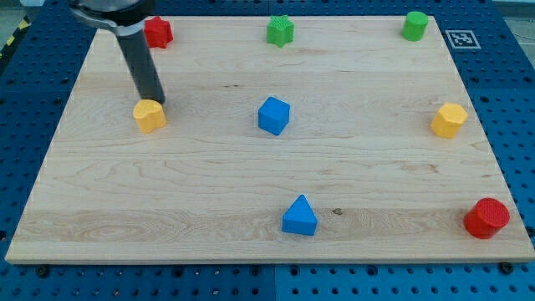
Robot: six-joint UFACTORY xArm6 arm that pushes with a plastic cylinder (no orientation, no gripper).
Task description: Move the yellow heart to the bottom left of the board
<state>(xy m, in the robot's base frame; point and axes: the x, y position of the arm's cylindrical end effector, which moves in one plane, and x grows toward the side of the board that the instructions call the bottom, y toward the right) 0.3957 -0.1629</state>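
A yellow block (150, 114) lies at the view's left, at mid height on the wooden board (209, 184); it looks like the yellow heart, though its shape is hard to make out. My tip (156, 101) stands just above it, at its upper right edge, touching or almost touching. The dark rod rises from there towards the view's top left. A second yellow block (449, 119), more many-sided, sits near the right edge.
A red star-like block (157, 31) sits at the top left behind the rod. A green star (281, 31) is at top centre and a green cylinder (415, 25) at top right. A blue cube (273, 114), a blue triangle (299, 216) and a red cylinder (486, 217) are also on the board.
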